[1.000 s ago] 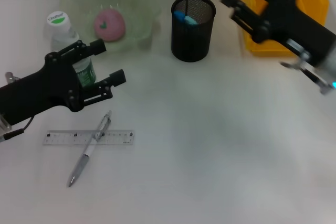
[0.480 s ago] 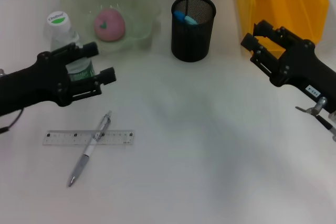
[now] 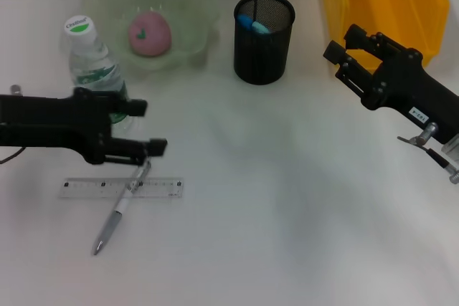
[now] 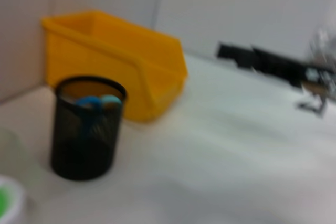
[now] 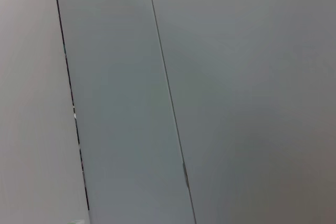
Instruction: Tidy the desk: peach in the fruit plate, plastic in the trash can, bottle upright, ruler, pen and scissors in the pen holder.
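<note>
Desk items around the left hand, whose two fingers stand apart, and the right hand.

A clear bottle with a white and green cap stands upright just behind the left hand. A silver pen lies slantwise across a clear ruler just below its fingers. Farther back, a pink peach sits in the pale green fruit plate. The black mesh pen holder, with blue scissors handles, stands between the hands. The yellow trash can is behind the right hand.

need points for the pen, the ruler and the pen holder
pen (image 3: 122,206): head view, on the middle of its barrel, lying across the ruler.
ruler (image 3: 86,188): head view, on the bare flat strip toward its left end.
pen holder (image 3: 262,55): head view, on the black mesh front wall.
</note>
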